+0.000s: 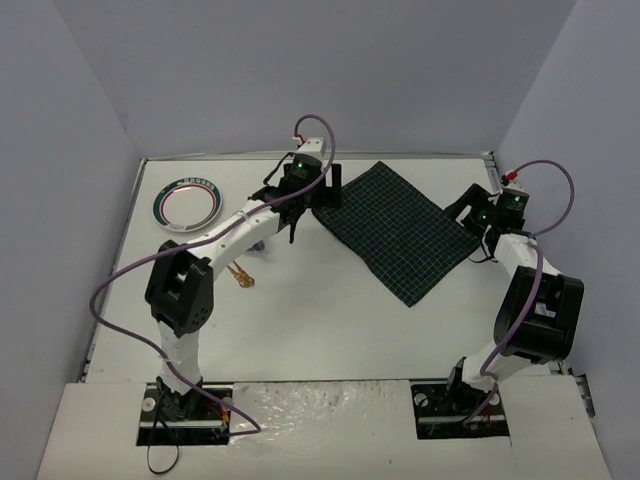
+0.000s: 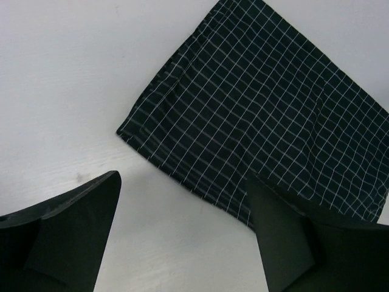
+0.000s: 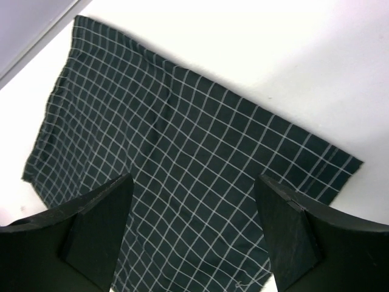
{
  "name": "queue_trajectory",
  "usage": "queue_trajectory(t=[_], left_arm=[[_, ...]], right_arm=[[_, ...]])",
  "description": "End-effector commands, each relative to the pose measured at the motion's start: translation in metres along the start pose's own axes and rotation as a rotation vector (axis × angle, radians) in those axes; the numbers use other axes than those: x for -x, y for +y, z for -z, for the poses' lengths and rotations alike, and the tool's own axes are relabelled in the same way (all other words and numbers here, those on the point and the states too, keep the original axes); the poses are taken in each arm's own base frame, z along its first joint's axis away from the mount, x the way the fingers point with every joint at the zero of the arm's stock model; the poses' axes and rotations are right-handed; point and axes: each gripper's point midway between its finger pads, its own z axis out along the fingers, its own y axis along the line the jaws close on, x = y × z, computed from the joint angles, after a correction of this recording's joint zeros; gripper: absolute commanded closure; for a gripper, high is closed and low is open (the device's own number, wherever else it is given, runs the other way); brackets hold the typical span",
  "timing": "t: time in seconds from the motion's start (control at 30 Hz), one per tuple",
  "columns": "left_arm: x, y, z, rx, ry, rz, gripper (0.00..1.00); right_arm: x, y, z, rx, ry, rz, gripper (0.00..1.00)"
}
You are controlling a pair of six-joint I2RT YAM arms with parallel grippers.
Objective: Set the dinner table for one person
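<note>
The dinner table [image 1: 330, 330] is a large white top. A dark green checked cloth [image 1: 395, 230] lies flat on it at the back, turned like a diamond. My left gripper [image 1: 325, 190] hovers at the cloth's left corner. In the left wrist view it [image 2: 183, 177] is open over bare table, with the cloth [image 2: 261, 103] just beyond its fingers. My right gripper [image 1: 470, 215] hangs over the cloth's right corner. In the right wrist view it [image 3: 194, 177] is open above the cloth [image 3: 182, 121], holding nothing.
A round plate [image 1: 187, 205] with a green rim sits at the back left. Gold cutlery [image 1: 240, 275] lies under the left arm. Grey walls close in the table at the back and both sides.
</note>
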Motion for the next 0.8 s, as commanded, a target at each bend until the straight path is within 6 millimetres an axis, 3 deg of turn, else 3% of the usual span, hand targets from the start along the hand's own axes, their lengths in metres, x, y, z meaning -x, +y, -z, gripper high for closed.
queue_trajectory(t=[0.0,0.13,0.4,0.53,0.77], left_arm=[[0.053,-0.033,-0.024,-0.104,-0.190,0.045,0.27],[0.046,-0.034,-0.054,-0.102,-0.192,0.026,0.37],[0.014,-0.008,-0.101,-0.024,-0.125,-0.014,0.56],[0.000,0.006,-0.111,0.005,-0.099,-0.014,0.60],[-0.022,0.025,-0.121,0.059,-0.053,-0.014,0.62]], right_arm=[[0.029,0.020,0.001,0.100,-0.096,0.011,0.26],[0.028,0.007,-0.003,0.094,-0.094,-0.008,0.32],[0.013,-0.017,-0.013,0.104,-0.070,-0.062,0.48],[0.007,-0.030,-0.016,0.093,-0.068,-0.097,0.57],[-0.007,-0.063,-0.023,0.036,-0.043,-0.145,0.59]])
